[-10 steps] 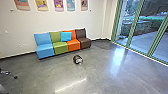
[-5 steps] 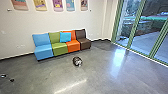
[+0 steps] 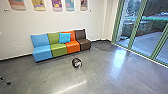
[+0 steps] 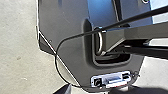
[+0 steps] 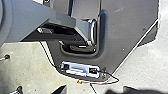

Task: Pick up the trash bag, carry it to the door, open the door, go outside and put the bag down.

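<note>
On the grey floor in the head view lies a small dark rounded bundle (image 3: 77, 63) with whitish patches; I cannot tell whether it is the trash bag. Tall glass panels in green frames (image 3: 137, 25) stand at the right, with paving outside; which one is the door I cannot tell. Low in the left wrist view, my left gripper (image 4: 100, 90) is open, its dark tips apart. My right gripper (image 5: 96, 90) is likewise open, low in the right wrist view. Nothing is seen held in either.
A row of blue, green, orange and brown seats (image 3: 58, 50) stands against the white wall, behind the bundle, with a bright blue cushion (image 3: 64, 37) on it. Dark wheeled feet (image 3: 8, 83) show at the left edge. Colourful panels (image 3: 57, 5) hang above the seats.
The head camera has moved: the seats and the bundle sit slightly farther left and lower, and more of the wheeled feet has slipped past the left edge. The bundle itself appears still.
</note>
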Motion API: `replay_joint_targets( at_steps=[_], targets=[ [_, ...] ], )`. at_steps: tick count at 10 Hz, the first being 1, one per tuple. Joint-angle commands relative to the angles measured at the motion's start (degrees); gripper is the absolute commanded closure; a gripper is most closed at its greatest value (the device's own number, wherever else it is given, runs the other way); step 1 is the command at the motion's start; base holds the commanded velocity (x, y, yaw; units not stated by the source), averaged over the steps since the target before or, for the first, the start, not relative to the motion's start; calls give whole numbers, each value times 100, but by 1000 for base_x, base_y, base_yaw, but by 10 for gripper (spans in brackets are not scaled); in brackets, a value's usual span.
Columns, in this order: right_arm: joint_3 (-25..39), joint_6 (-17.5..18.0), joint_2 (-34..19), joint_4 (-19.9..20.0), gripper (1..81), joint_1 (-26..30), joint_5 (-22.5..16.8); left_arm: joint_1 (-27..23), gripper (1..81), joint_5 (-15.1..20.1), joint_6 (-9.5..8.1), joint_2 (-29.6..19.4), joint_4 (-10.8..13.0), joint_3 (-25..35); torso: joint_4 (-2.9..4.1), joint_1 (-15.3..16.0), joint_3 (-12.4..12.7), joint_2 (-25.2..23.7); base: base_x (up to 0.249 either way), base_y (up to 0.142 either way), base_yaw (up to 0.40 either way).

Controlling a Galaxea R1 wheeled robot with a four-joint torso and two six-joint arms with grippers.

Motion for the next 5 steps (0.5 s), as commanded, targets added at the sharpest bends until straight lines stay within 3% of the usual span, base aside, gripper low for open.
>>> replay_joint_targets(
  at_steps=[1, 5],
  targets=[
    [35, -3, -36, -60, 10, 80, -363, -140, 10, 352, 19, -49, 56, 19, 0, 2, 0, 0, 160, 65, 0],
    [17, -3, -28, -70, 10, 80, -363, -140, 10, 360, 19, -50, 47, 19, 0, 2, 0, 0, 160, 74, 0]
  ],
)
